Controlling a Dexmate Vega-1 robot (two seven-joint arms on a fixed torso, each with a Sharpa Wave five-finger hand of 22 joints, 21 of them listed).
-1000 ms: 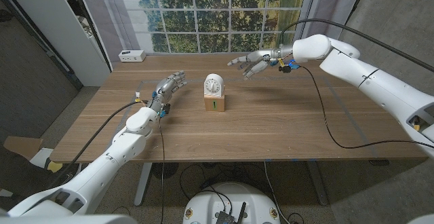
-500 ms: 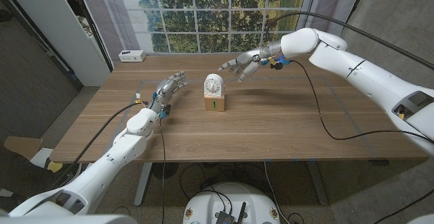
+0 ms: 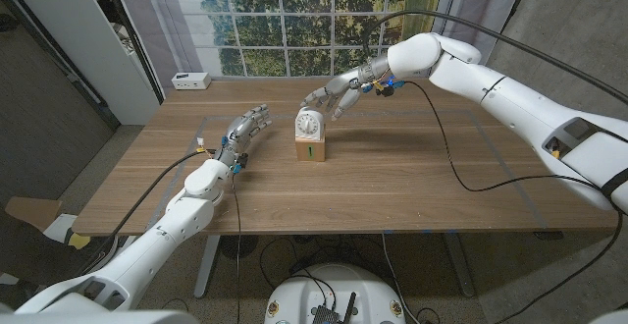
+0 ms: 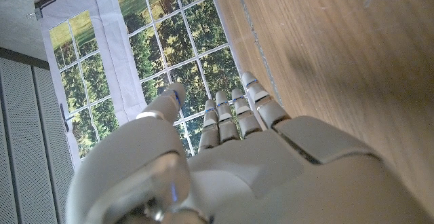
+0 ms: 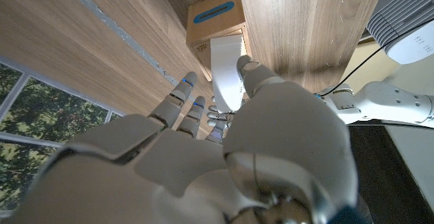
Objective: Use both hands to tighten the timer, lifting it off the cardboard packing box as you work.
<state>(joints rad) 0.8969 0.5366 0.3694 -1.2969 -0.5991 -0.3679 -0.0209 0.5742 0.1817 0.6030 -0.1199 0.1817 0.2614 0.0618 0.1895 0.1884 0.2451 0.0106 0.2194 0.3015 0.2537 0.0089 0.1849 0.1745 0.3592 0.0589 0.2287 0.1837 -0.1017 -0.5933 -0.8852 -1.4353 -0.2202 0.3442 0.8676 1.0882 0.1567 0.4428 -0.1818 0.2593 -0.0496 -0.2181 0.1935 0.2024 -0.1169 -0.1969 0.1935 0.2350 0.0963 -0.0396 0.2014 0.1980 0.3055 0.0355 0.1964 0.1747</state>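
The white timer (image 3: 308, 123) stands upright on top of the small cardboard box (image 3: 310, 149), which sits near the middle of the wooden desk (image 3: 392, 187); a green mark shows on the box's front face. The right hand (image 3: 334, 95) hangs in the air just above and beside the timer, on the window side, its fingers (image 3: 316, 96) spread apart and holding nothing. Whether a fingertip touches the timer cannot be told from the head view. In the right wrist view the same hand (image 5: 203, 156) reaches toward the timer (image 5: 227, 68) and the box (image 5: 215, 19), with the fingers apart and the timer showing between the thumb and the others. The left hand (image 3: 245, 128) is over the desk well apart from the box, on the robot's left, with fingers extended, slightly apart and empty; the left wrist view shows its fingers (image 4: 237, 112) stretched out along the desk top toward the window. A small white device (image 3: 190, 81) lies at the desk's far left corner.
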